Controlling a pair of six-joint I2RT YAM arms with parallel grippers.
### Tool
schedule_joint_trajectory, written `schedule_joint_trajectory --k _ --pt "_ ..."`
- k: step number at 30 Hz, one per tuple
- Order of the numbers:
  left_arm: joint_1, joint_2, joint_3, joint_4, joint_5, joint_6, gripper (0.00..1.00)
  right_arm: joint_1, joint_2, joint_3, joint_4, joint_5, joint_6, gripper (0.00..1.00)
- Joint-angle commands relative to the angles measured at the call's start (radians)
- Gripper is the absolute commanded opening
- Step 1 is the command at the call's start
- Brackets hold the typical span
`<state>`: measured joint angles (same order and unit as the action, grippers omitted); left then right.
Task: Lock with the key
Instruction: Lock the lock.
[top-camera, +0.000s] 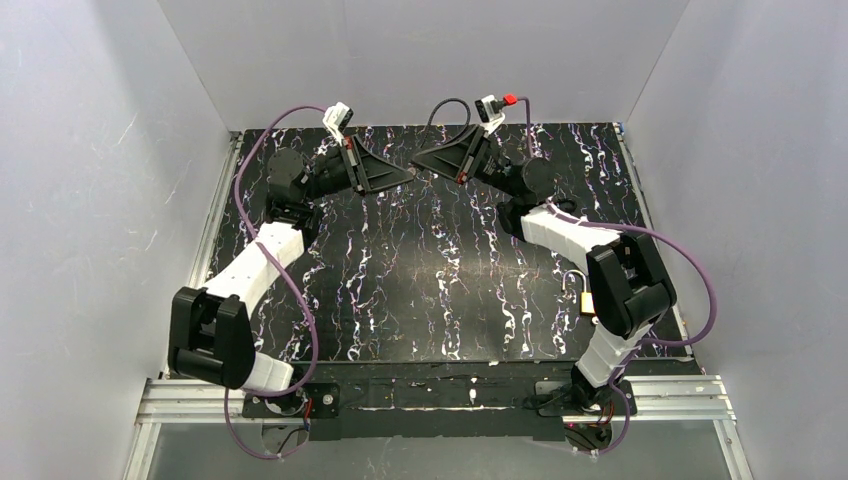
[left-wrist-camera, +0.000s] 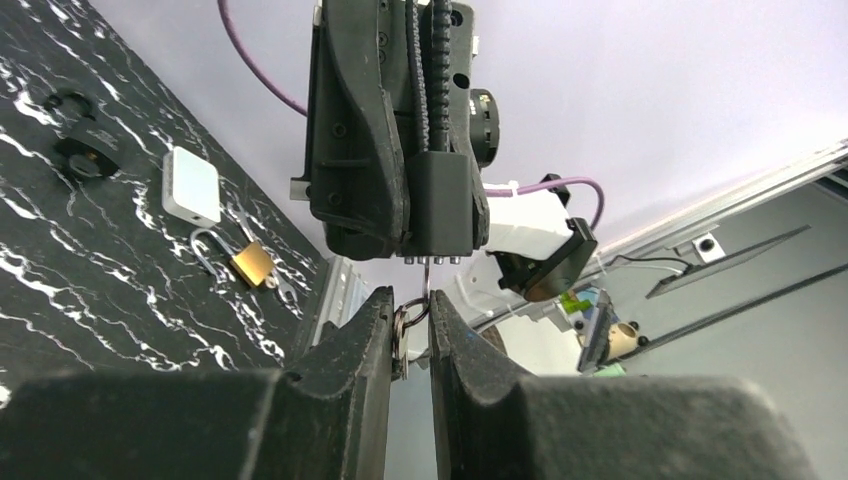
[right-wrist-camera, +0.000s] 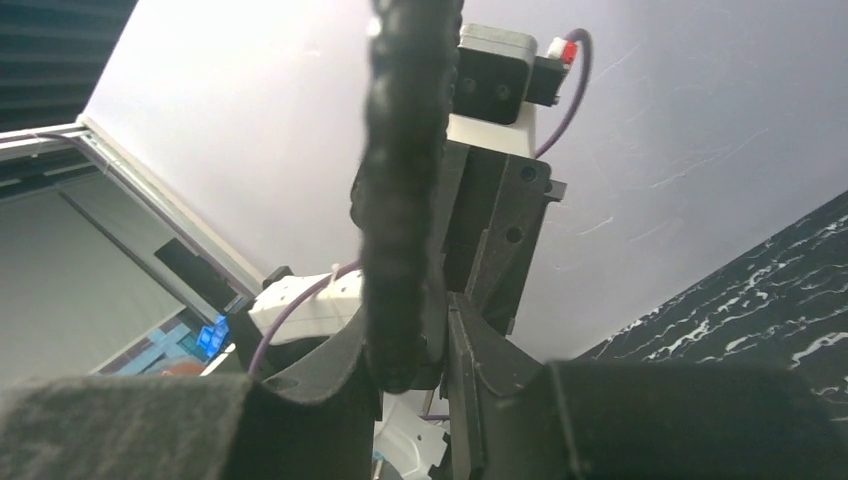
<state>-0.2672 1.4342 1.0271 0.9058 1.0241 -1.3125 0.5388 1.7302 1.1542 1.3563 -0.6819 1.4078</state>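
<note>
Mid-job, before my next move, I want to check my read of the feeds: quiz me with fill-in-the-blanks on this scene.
1. The metal ring is pinched between the fingers of the ___.
2. From above, the brass padlock lies on the table's ___ side.
3. The white box sits between the brass padlock and the ___.
Missing: left gripper; right; black padlock.

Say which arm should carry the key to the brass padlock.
Right, likely: the brass-gold padlock with silver shackle lies beside the right arm, while left fingers pinch the metal ring and right fingers hold the black braided strap.
</note>
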Motion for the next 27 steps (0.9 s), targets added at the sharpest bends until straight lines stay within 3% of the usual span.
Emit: schedule_joint_trajectory --k 1,4,8,11,22,24,27 --pt "0.002 -0.080 0.028 -0.245 -0.073 0.222 0.00 0.006 -0.025 0.012 0.000 0.050 -0.033 0.01" --pt "0.000 -0.085 0.090 -0.491 -0.119 0.454 0.00 0.003 -0.021 0.026 -0.129 0.082 -0.074 0.01" --pt "-0.026 -0.079 0.216 -0.899 -0.301 0.765 0.00 -0.002 0.003 0.054 -0.230 0.125 -0.081 0.01" --pt "-0.063 -0.079 0.272 -1.039 -0.407 0.896 0.00 -0.002 0.015 0.071 -0.277 0.144 -0.080 0.01" --pt "-0.081 -0.089 0.261 -1.094 -0.432 0.971 0.00 -0.027 0.008 0.053 -0.291 0.163 -0.061 0.01" --pt "-0.071 -0.093 0.225 -1.007 -0.319 0.899 0.00 -0.035 0.013 0.049 -0.245 0.157 -0.037 0.01" --pt "-0.060 -0.084 0.138 -0.708 -0.086 0.658 0.00 -0.045 0.022 0.046 -0.158 0.150 0.003 0.01"
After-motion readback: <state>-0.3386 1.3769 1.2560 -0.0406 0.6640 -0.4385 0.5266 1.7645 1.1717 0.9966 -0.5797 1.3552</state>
